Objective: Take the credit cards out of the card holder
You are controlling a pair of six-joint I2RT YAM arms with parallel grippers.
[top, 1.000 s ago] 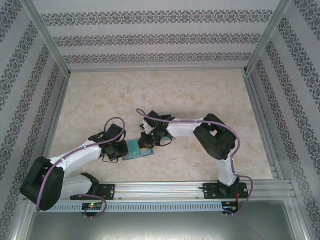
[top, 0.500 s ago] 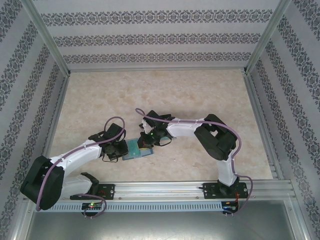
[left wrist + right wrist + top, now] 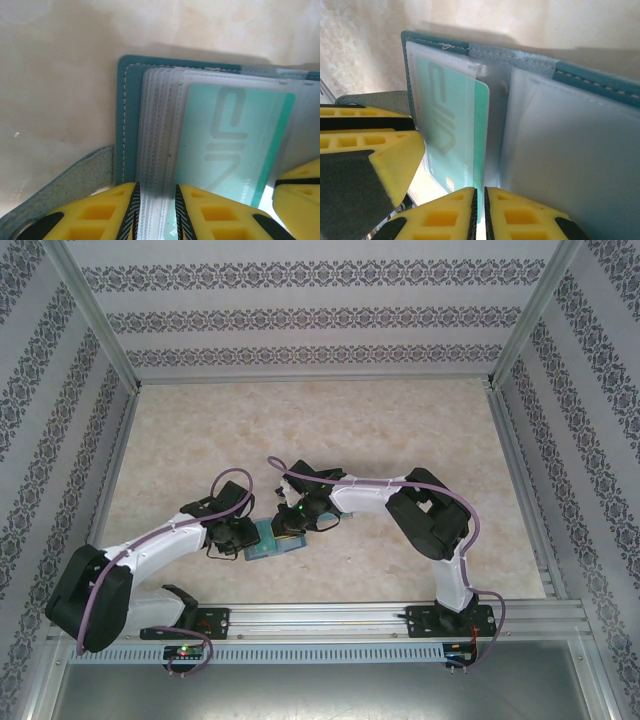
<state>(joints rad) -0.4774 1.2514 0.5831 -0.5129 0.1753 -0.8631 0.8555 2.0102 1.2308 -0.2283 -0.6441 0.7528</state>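
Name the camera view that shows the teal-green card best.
Left wrist. The teal-green card faces the lens through its clear sleeve, lettering visible. Right wrist sees it obliquely, one edge out of the sleeve. Top external gives a tiny teal patch.

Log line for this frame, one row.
left gripper: part open around card holder sleeves | right gripper: slightly open around teal credit card edge | card: partly out of sleeve | holder: open on table

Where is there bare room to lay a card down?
Bare: the far half of the table, up to the back wall, and the patch beside the right rail. Crowded: near centre, left claw and right claw at the card holder.
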